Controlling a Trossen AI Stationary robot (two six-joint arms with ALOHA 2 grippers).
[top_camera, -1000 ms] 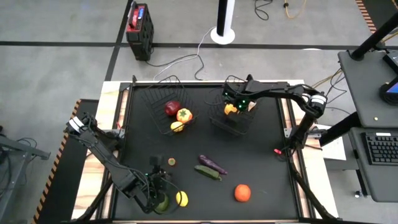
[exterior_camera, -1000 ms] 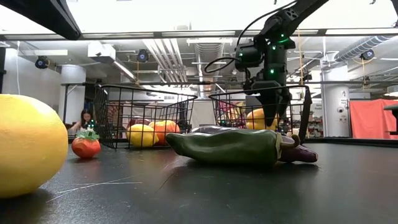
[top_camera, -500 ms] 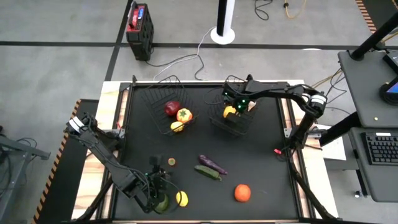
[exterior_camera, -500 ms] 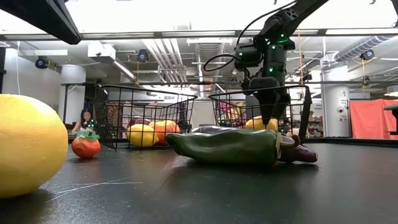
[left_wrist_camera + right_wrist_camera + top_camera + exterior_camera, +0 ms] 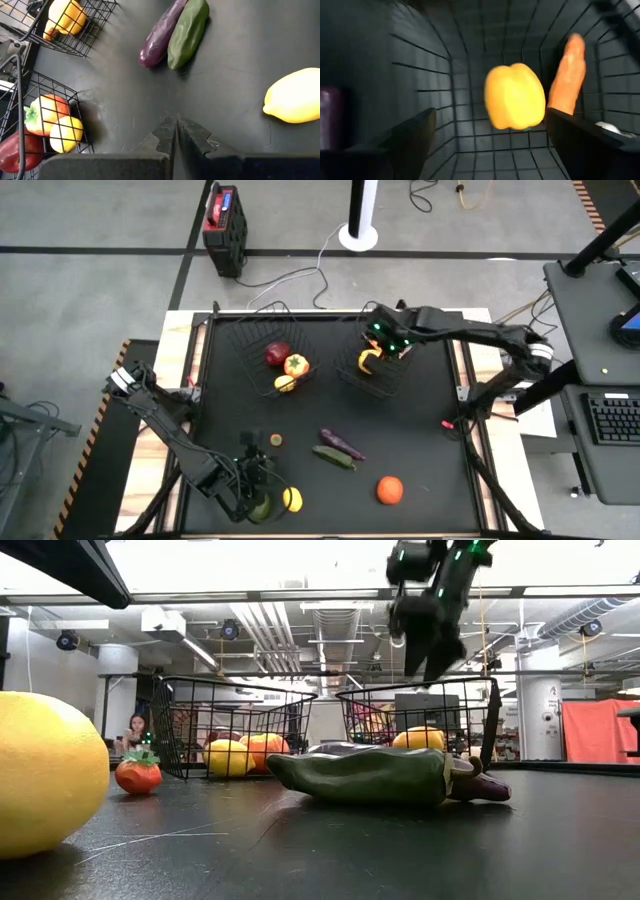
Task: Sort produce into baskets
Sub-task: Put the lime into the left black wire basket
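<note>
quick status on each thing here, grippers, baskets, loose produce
right gripper: open, empty, above the right basket
left gripper: shut, empty, low over the table
right basket: holds a yellow pepper and a carrot
left basket: holds three pieces
eggplant and cucumber: side by side on the table
lemon: loose on the table

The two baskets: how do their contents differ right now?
The left basket holds a red fruit, an orange-yellow pepper and a small yellow piece; the right basket holds a yellow pepper and a carrot. The right gripper hangs open above the right basket; none is at the left one. Both are black wire mesh.
</note>
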